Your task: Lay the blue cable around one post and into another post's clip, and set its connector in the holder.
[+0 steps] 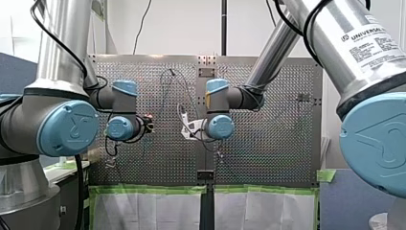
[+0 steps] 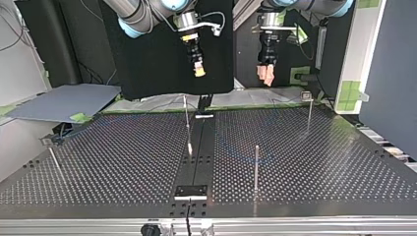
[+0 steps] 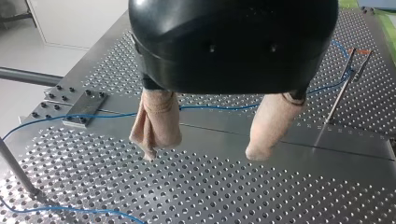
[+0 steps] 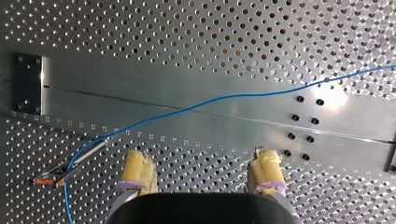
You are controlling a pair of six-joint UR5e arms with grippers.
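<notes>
1. Writing: the only words we can read are "UNIVERSAL ROBOTS" on a white label [image 1: 368, 36] on our right arm [image 1: 335, 52], in the front view. The finer print beneath is too small to read.
2. Left jaws: the left wrist view shows two beige pads [image 3: 156, 121] spread apart with nothing between them. They hang above the worktop [image 3: 210, 186] without touching it.
3. Right jaws: the right wrist view shows two yellow pads [image 4: 137, 170], also spread and holding nothing.
4. Blue cable [image 4: 210, 105]: it lies loose on the worktop, crossing the solid centre strip ahead of the right jaws. It then bends down alongside a post [image 4: 86, 151] that carries a small orange part at its end. In the left wrist view it runs past a dark plate [image 3: 86, 107], behind the pads and on towards the same post. We cannot tell whether it wraps that post. A second stretch lies by the foot of a further post.
5. View differences: only the top view shows both sets of jaws together, well apart and high over the worktop, and there the cable is barely traceable. The front view shows mainly the arms, with the jaws too small to read.
6. Counts: two arms, four thin posts in the top view, and one blue cable.
</notes>
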